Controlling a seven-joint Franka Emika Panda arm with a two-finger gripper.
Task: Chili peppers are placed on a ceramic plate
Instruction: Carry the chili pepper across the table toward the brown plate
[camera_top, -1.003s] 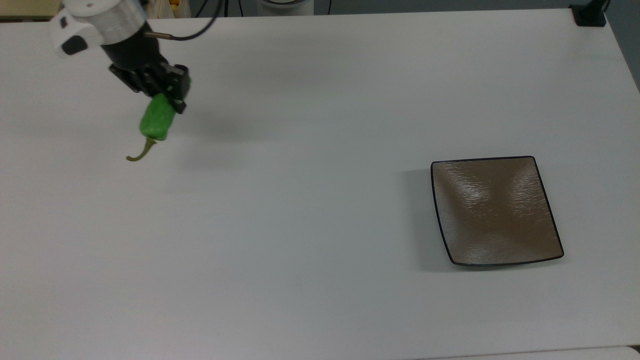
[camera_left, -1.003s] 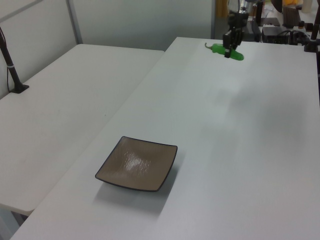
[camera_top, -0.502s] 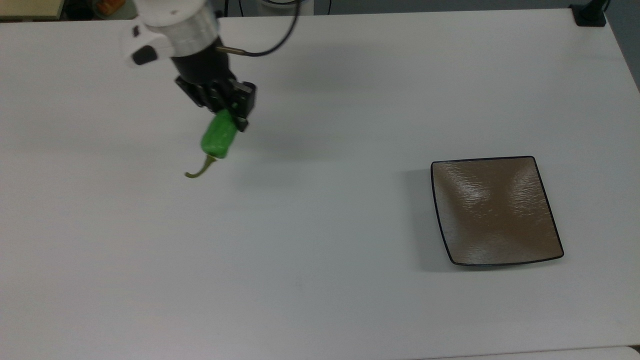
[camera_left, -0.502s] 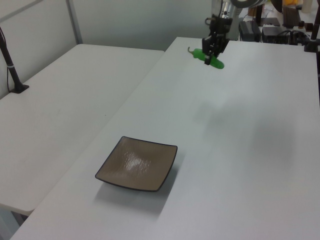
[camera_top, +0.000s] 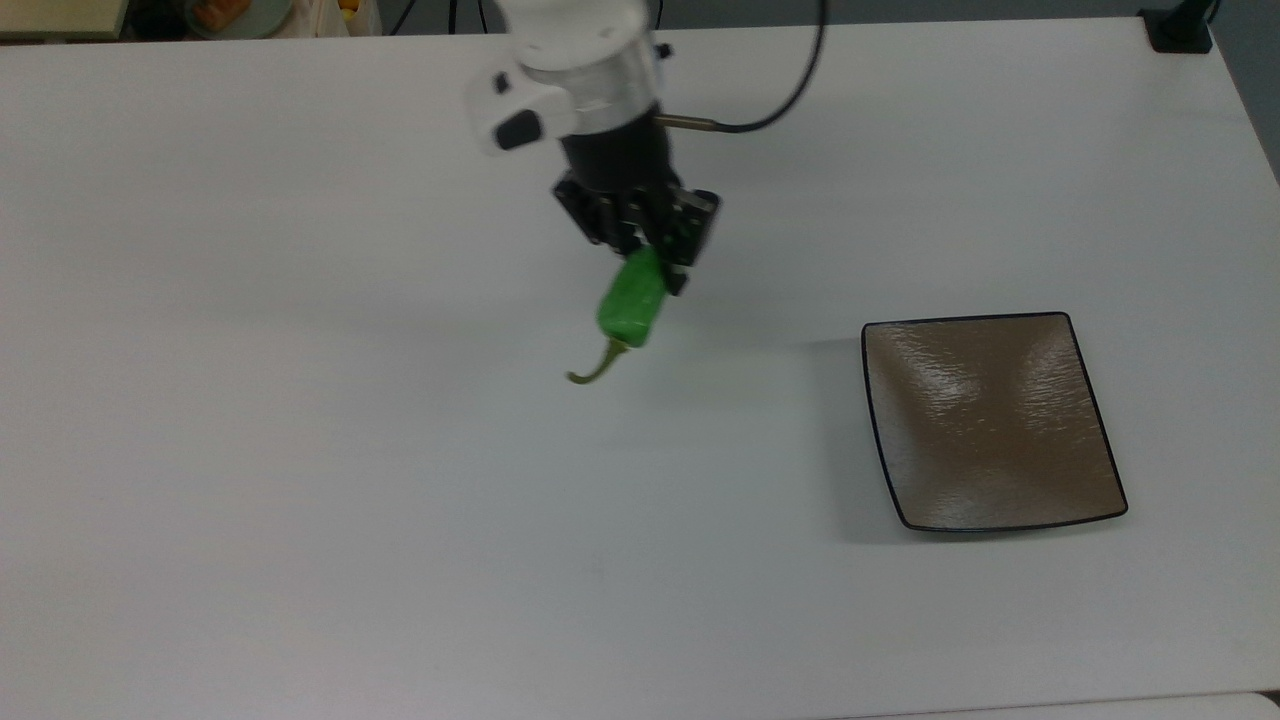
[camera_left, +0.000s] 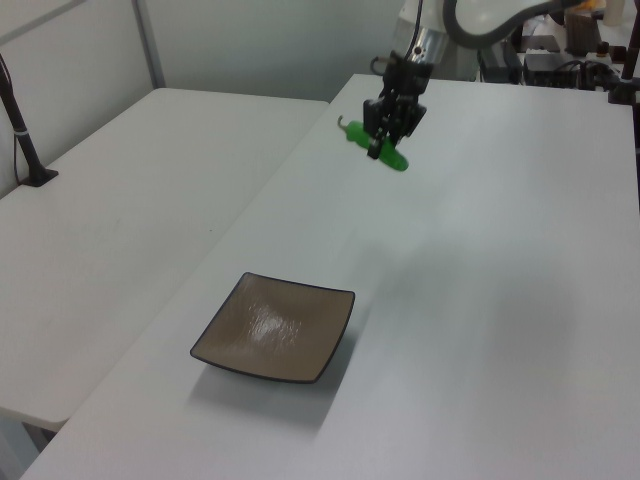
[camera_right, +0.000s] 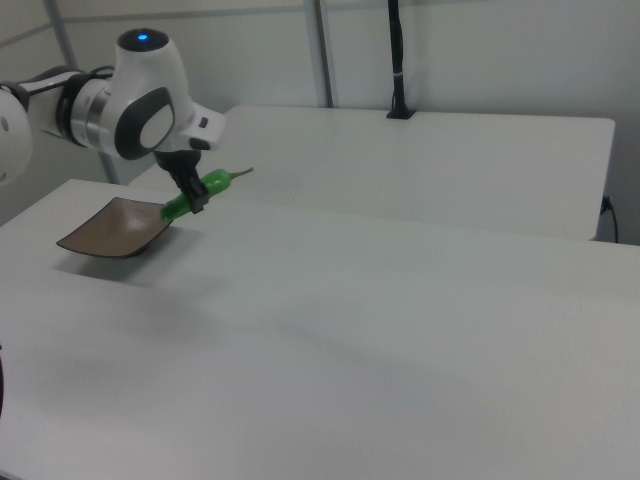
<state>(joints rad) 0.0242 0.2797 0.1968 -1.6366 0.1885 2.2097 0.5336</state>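
My gripper (camera_top: 655, 262) (camera_left: 385, 138) (camera_right: 192, 192) is shut on a bright green chili pepper (camera_top: 632, 305) (camera_left: 392, 158) (camera_right: 205, 186) and holds it in the air above the white table. The pepper's thin curved stem (camera_top: 596, 368) points toward the top view's lower left. The square brown ceramic plate (camera_top: 990, 420) (camera_left: 275, 326) (camera_right: 115, 227) with a black rim lies bare on the table, well off toward the top view's right of the gripper.
A second white table (camera_left: 120, 230) (camera_right: 430, 165) adjoins the work table. A black post base (camera_top: 1178, 28) sits at the top view's upper right corner. Equipment and cables (camera_left: 560, 55) crowd the far end in the left view.
The gripper has carried the chili pepper steadily toward the top view's right and slightly down, from the table's far left to near its middle. The plate has stayed put.
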